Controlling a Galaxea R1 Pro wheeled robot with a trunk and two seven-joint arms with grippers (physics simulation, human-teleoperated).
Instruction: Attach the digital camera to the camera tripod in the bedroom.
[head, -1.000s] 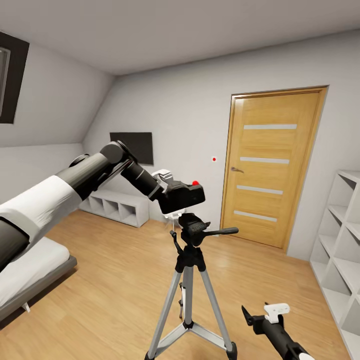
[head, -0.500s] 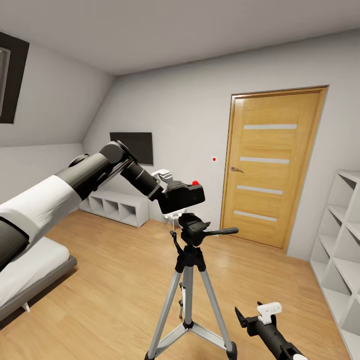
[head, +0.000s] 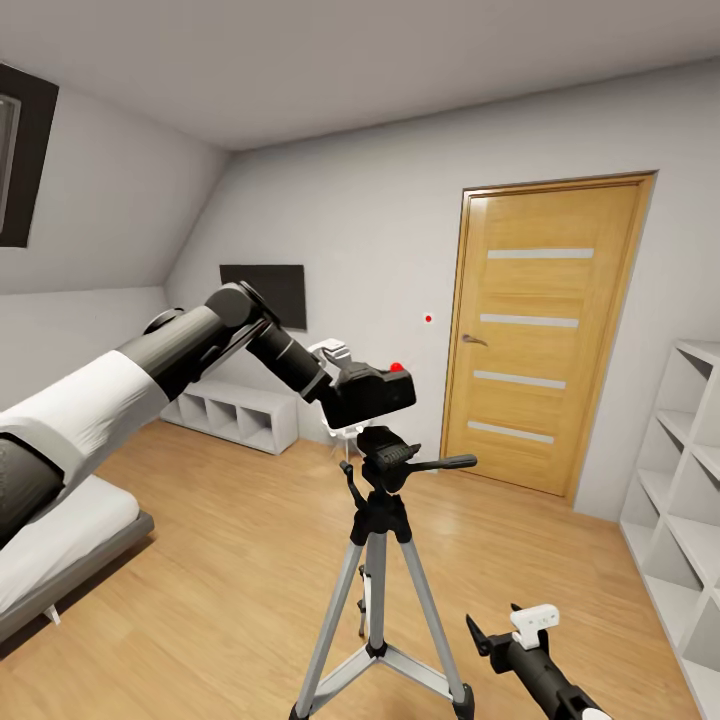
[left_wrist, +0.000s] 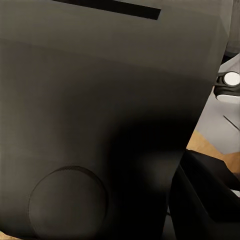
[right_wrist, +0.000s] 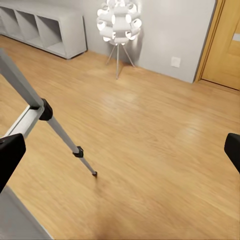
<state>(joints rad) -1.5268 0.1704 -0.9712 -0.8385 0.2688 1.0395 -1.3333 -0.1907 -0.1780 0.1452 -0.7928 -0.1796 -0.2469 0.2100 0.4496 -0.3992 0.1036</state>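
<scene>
In the head and right wrist views: white floor lamp.

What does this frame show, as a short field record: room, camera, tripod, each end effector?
room: bedroom, oak door, white cube shelves
digital camera: held by left end effector, just above the tripod head, red button up
camera tripod: upright on wood floor, pan handle pointing toward the door
mounted: cannot tell; no clear seating visible
right end effector: low beside the tripod, open, holding nothing

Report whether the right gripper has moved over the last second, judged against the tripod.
Yes. In the head view the right gripper has shifted left, toward the camera tripod legs; the tripod itself has stayed put.
</scene>
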